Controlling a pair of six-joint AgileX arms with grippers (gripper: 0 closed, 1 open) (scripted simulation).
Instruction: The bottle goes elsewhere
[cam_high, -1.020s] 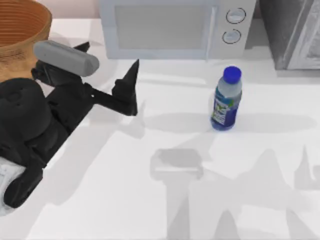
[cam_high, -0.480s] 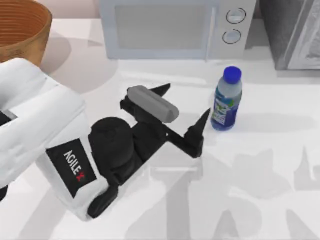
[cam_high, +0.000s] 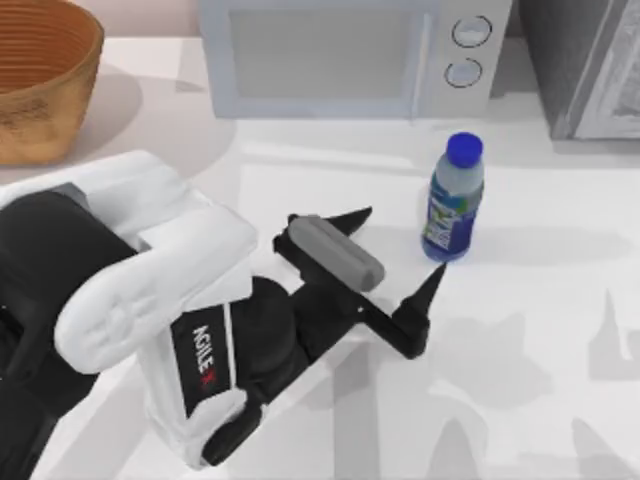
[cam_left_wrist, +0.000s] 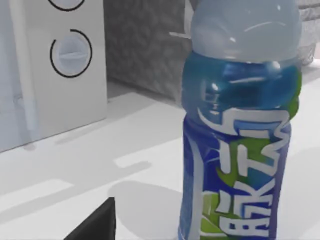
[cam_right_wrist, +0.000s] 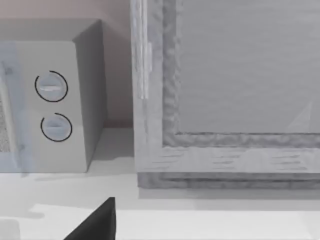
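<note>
- One left hand (cam_high: 393, 260), fingers spread wide, reaches rightward low over the bench (cam_high: 520, 380), just left of the upright bottle (cam_high: 453, 200).
- Microwave (cam_high: 350, 55) stands behind.

You see the bottle (cam_high: 454, 200) standing upright on the white surface (cam_high: 540, 300), just in front of the microwave (cam_high: 350, 55), below the end that carries its two round dials. It is a small clear plastic bottle with a bright blue screw cap (cam_high: 464, 149); its pale shoulder sits above a blue label with green patches and white characters. In the left wrist view the bottle (cam_left_wrist: 240, 140) looms close, the label facing you, the microwave's dials off to one side behind it. Nothing grips the bottle; its base rests flat and it casts a soft shadow away from the microwave.
</note>
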